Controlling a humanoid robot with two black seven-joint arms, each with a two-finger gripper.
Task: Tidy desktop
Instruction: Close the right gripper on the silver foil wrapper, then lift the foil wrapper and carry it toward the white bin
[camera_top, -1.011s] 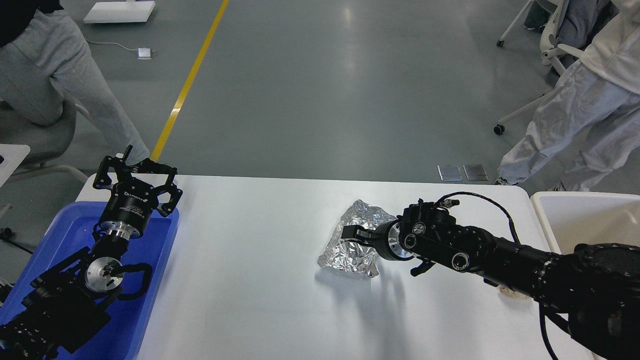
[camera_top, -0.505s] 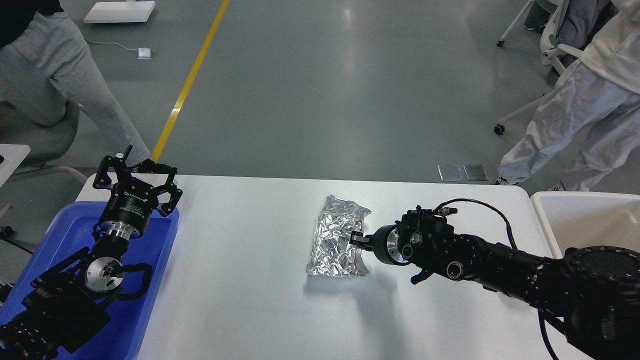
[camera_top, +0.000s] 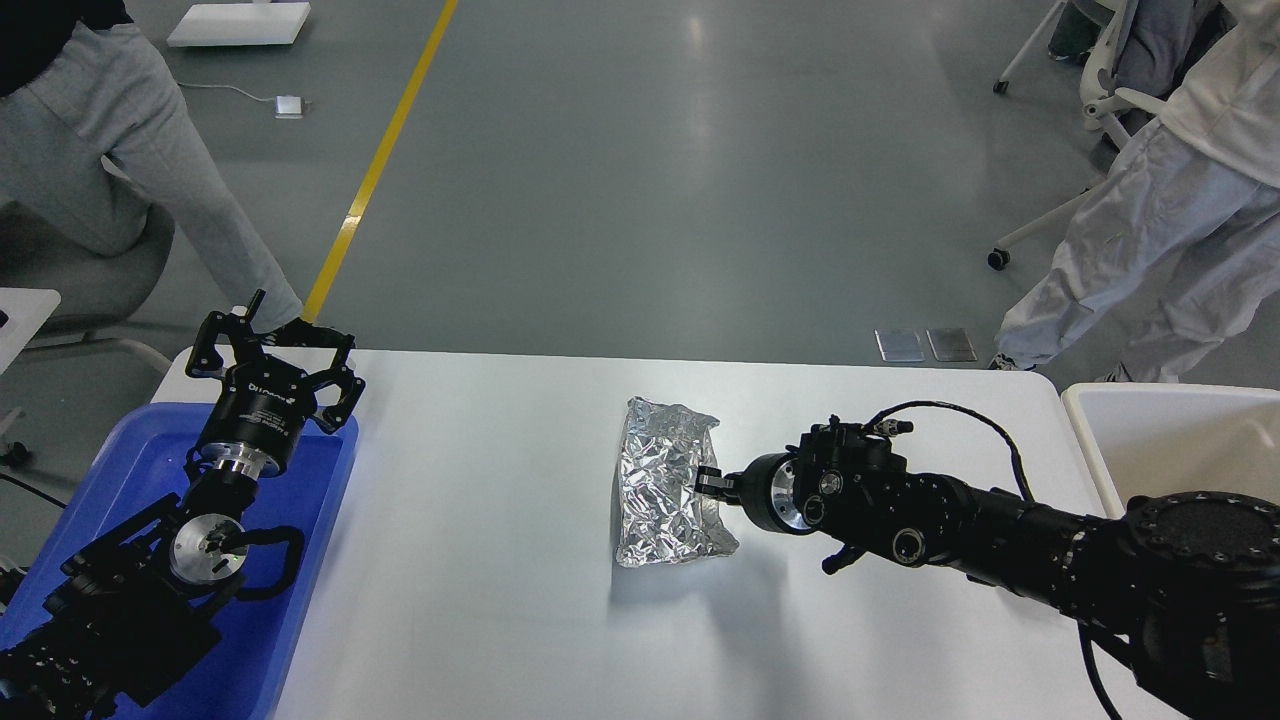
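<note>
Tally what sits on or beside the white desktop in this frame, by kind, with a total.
Crumpled foil bag, on the desktop, pinched at its right edge by the right tool: 1
Blue tray, left end: 1
White-rimmed bin, right end: 1
Total: 3

Foil bag (camera_top: 665, 482) sits mid-counter (camera_top: 480, 560). Right tool (camera_top: 708, 481) touches its right edge. Tray (camera_top: 250, 640) overhangs the counter's left end, left tool (camera_top: 270, 345) above its far side. Bin (camera_top: 1170, 440) stands beside the right end.
</note>
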